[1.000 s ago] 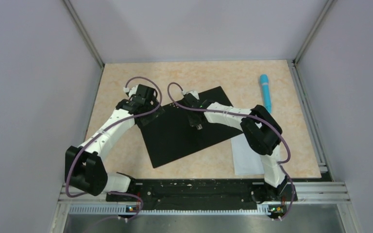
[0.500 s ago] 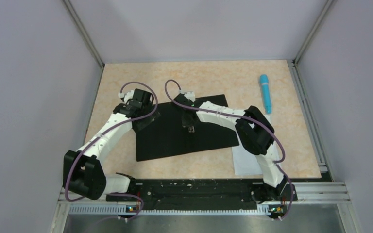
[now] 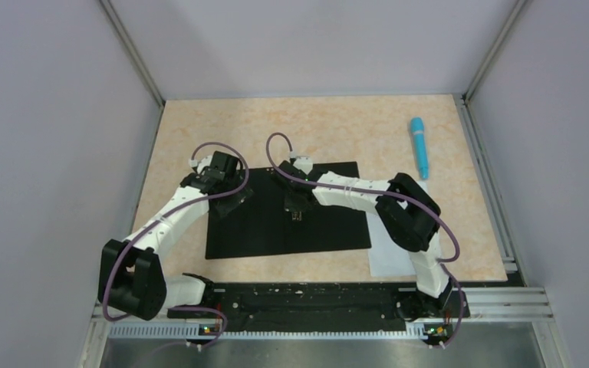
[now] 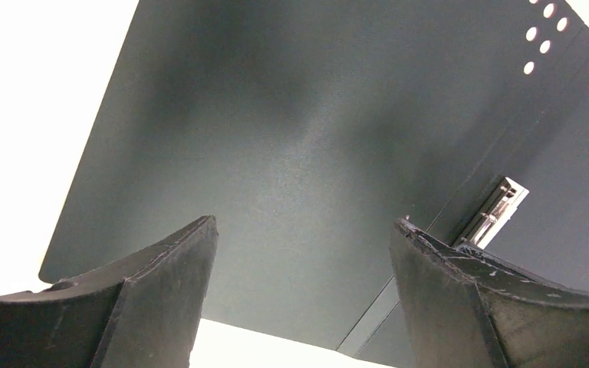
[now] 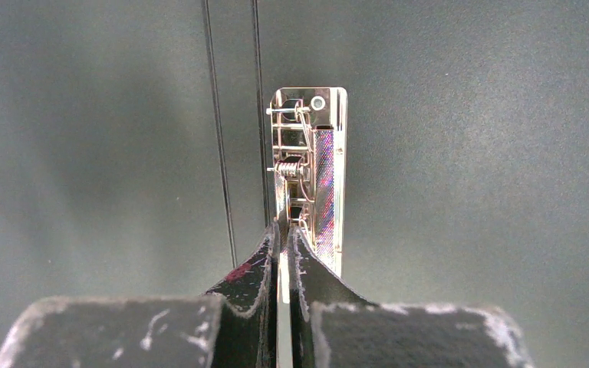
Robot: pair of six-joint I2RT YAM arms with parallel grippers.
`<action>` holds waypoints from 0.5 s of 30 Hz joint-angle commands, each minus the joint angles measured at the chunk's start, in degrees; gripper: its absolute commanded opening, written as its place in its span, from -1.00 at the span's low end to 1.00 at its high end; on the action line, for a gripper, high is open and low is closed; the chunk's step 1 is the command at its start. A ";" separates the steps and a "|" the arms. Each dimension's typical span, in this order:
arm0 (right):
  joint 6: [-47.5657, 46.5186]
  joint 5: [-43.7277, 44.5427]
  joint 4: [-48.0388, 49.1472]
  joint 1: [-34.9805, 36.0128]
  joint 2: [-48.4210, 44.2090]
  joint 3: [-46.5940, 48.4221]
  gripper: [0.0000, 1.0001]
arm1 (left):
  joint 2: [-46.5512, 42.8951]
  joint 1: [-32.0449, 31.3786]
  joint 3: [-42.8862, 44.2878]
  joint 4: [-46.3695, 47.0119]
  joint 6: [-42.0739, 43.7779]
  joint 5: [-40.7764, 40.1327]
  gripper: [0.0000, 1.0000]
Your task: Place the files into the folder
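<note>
In wrist view, right claw (image 5: 282,230) closed at folder (image 5: 468,153) clip (image 5: 310,153)

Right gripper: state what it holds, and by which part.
The right gripper is shut on the folder, pinching the near end of its metal clip.

The right claw (image 5: 284,230) pinches the metal clip (image 5: 312,165) on the black folder (image 5: 468,153).

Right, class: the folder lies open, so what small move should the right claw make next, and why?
Probably lift the metal clip: the right claw is shut on its lever at the spine of the folder, while the white sheet lies outside it.
</note>
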 commanded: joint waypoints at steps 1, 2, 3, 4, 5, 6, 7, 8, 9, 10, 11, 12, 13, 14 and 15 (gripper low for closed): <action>4.35 -0.61 2.43 2.12 -4.46 -1.40 -1.00 | -1.64 0.34 -2.14 2.43 -1.48 1.09 0.73; 4.52 -0.25 2.36 2.42 -4.46 -1.47 -1.00 | -1.45 0.35 -2.26 2.51 -1.54 1.33 0.72; 4.78 -0.28 2.40 2.52 -4.51 -1.71 -1.00 | -1.31 0.33 -2.45 2.41 -1.62 1.45 0.72; 5.06 -0.88 2.79 2.53 -4.58 -2.13 -1.00 | -1.20 0.35 -2.50 2.28 -1.70 1.56 0.72; 5.10 -1.65 3.67 2.55 -4.74 -2.50 -1.00 | -1.21 0.33 -2.77 2.30 -1.67 1.59 0.72; 4.85 -2.94 4.90 2.66 -4.69 -2.87 -1.00 | -1.38 0.34 -2.99 2.34 -1.70 1.49 0.72; 4.48 -3.51 5.65 2.79 -4.58 -2.81 -1.00 | -1.56 0.35 -3.17 2.36 -1.78 1.28 0.72; 4.25 -3.42 5.73 3.04 -4.30 -2.46 -1.00 | -1.68 0.33 -3.40 2.49 -1.74 1.30 0.71; 4.09 -3.24 5.66 3.23 -3.92 -2.17 -1.00 | -1.70 0.31 -3.53 2.59 -1.77 1.32 0.71; 3.93 -3.22 5.44 3.28 -3.59 -2.10 -1.00 | -1.72 0.35 -3.56 2.53 -1.80 1.45 0.71; 3.61 -3.38 5.47 3.33 -3.55 -2.25 -1.00 | -1.66 0.34 -3.68 2.44 -1.81 1.52 0.71; 3.16 -3.58 5.73 3.35 -3.46 -2.38 -1.00 | -1.75 0.32 -3.84 2.50 -1.80 1.59 0.71; 2.66 -3.74 5.76 3.34 -3.48 -2.60 -1.00 | -1.73 0.34 -4.17 2.70 -1.81 1.65 0.71; 1.93 -4.00 5.98 3.34 -3.46 -2.71 -1.00 | -1.59 0.35 -4.56 2.87 -1.85 1.77 0.71; 0.99 -4.24 6.16 3.31 -3.66 -2.78 -1.00 | -1.48 0.36 -4.85 3.13 -1.89 1.79 0.71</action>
